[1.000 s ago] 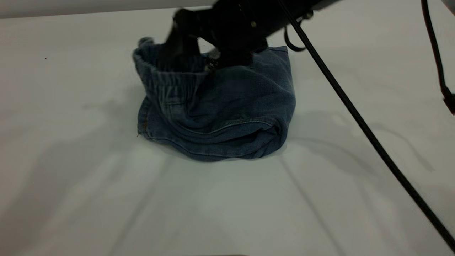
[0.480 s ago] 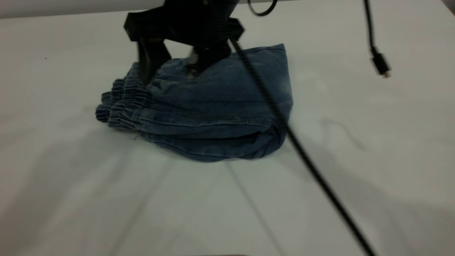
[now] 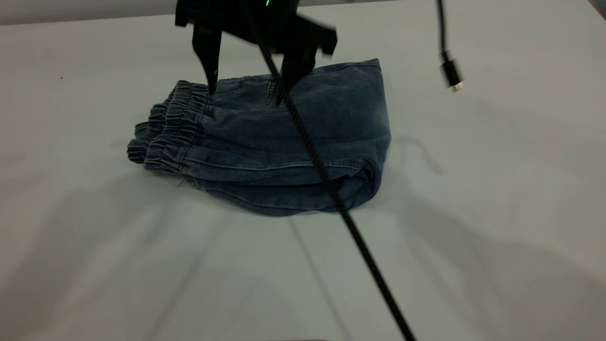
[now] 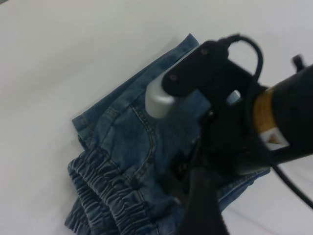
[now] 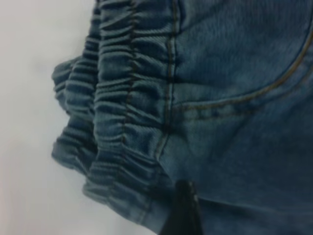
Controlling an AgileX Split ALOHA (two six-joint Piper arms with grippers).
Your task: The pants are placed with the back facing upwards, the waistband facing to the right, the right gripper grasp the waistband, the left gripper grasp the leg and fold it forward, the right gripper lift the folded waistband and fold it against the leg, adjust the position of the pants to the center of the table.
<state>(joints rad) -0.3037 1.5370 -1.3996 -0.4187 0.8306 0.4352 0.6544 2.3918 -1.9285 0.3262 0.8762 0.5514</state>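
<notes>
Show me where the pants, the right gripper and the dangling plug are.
pants [image 3: 284,137]: exterior view, top denim layer of the folded stack.
right gripper [image 3: 246,90]: exterior view, midway between its spread fingertips over the waistband.
plug [image 3: 450,72]: exterior view, black connector body.

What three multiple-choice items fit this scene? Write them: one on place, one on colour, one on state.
1. In the exterior view, the gathered waistband lies at the folded bundle's:
A. left end
B. right end
C. underside, hidden

2. The pants are:
A. red
B. green
C. blue

3. The right end effector is:
A. shut on the waistband
B. open over the pants
C. resting on the bare table

Key: 1 A, the elastic ruffles show at the left; 2 C, the fabric is faded blue denim; 3 B, its two fingers stand spread apart above the cloth.
</notes>
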